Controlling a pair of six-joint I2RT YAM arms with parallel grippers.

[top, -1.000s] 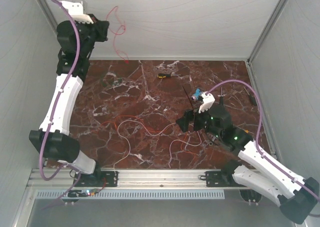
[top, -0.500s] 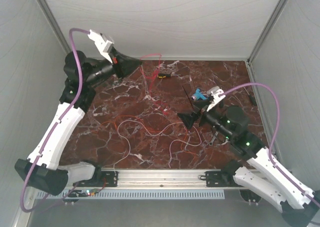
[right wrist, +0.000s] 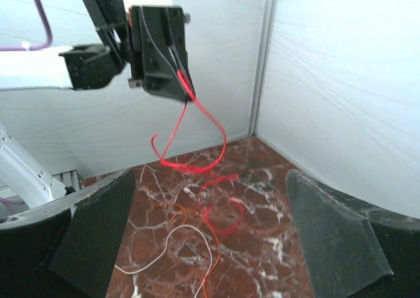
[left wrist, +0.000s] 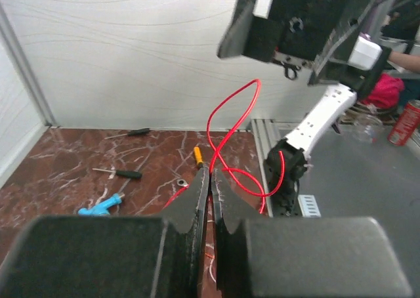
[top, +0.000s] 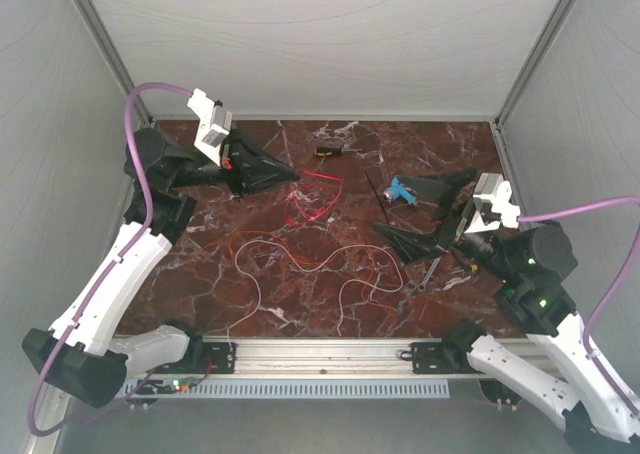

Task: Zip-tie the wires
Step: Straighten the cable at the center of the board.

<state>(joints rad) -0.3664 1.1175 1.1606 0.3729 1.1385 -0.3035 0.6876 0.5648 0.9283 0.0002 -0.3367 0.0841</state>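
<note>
Swinging in from the far-left corner, the left end effector (top: 293,174) has carried the red wire (top: 318,192) out over the middle of the tabletop (top: 300,309), its jaws clamped tight on that strand. From the pinch the red wire droops in loose loops clear of the stone. Nearer the front edge, the orange and white wires (top: 290,259) sprawl flat in curls. And the zip tie (top: 372,190) lies right of centre, its long axis running far to near, just left of the blue tool (top: 400,189). Meanwhile the right end effector (top: 398,206) has drawn back rightward, jaws spread wide, holding nothing. Dark red veined marble below, pale panelled walls (top: 330,44) on three sides, and a black-and-yellow tool (top: 327,152) by the far edge.
</note>
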